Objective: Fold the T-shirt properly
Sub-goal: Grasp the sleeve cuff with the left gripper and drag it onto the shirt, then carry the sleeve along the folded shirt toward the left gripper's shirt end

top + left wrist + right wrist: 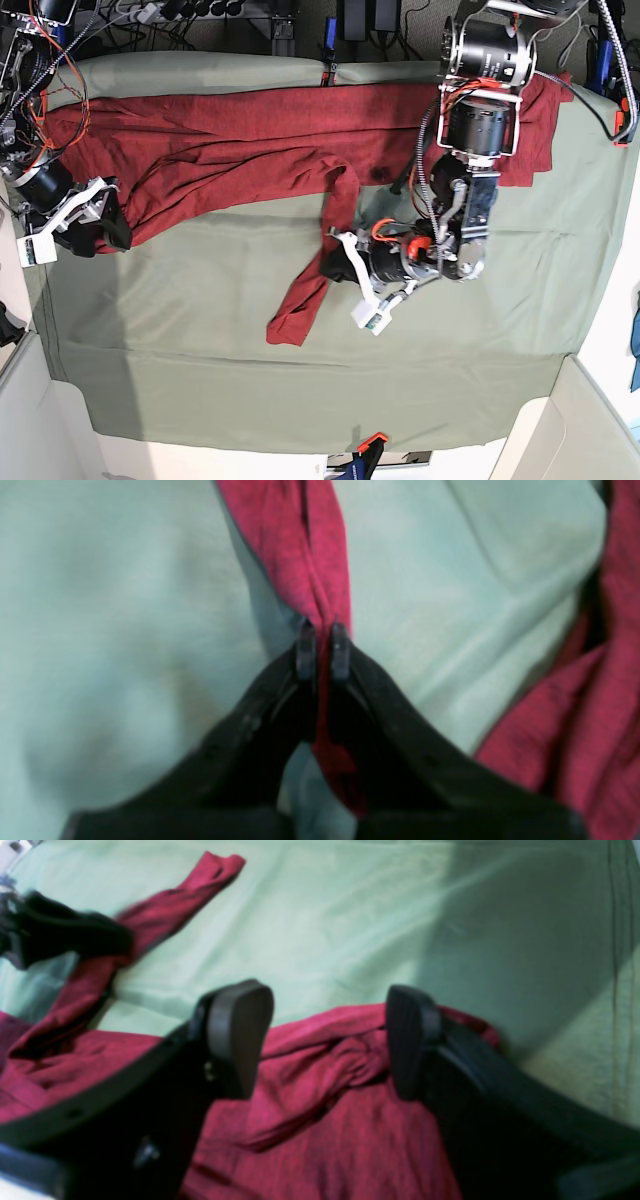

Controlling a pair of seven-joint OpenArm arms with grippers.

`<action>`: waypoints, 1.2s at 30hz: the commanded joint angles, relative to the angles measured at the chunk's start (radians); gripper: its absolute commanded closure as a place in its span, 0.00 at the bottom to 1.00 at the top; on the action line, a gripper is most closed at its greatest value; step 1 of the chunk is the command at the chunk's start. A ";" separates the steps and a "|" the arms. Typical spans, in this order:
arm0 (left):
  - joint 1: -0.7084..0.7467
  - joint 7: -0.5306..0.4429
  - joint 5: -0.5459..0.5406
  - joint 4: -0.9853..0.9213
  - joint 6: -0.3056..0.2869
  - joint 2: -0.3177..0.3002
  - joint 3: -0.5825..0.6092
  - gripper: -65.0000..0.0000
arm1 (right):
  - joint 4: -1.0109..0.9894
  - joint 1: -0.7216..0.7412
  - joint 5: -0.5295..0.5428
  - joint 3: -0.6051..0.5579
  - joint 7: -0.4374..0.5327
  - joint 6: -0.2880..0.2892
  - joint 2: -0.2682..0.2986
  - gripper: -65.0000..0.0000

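Dark red knit is pinched between our left gripper (323, 650) tips: the sleeve (318, 262) of the T-shirt (230, 150), its long axis running away from the tips toward the body spread along the counter's (200, 360) far side. Our left arm reaches low over the green cloth mid-counter. Farther off, our right gripper (325, 1040) hangs wide and holds nothing at the shirt's bunched end.

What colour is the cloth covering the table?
Pale sage green, plain with no pattern. The table cloth shows best in the base view, under the red T-shirt.
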 commanded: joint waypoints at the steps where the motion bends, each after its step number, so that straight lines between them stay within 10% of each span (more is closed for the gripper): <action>1: -0.022 0.006 -0.065 0.064 -0.017 -0.021 -0.003 1.00 | 0.018 0.011 0.020 0.006 0.026 0.003 0.011 0.41; 6: 0.076 0.142 -0.257 0.286 -0.017 -0.132 -0.003 1.00 | 0.018 0.008 0.019 0.006 0.026 0.003 0.012 0.41; 14: 0.341 0.143 -0.263 0.667 -0.017 -0.240 -0.110 1.00 | 0.018 0.008 0.019 0.006 0.035 0.004 0.012 0.41; 36: 0.821 0.151 -0.369 0.869 -0.017 -0.246 -0.525 1.00 | 0.018 0.008 0.012 0.006 0.042 0.003 0.011 0.41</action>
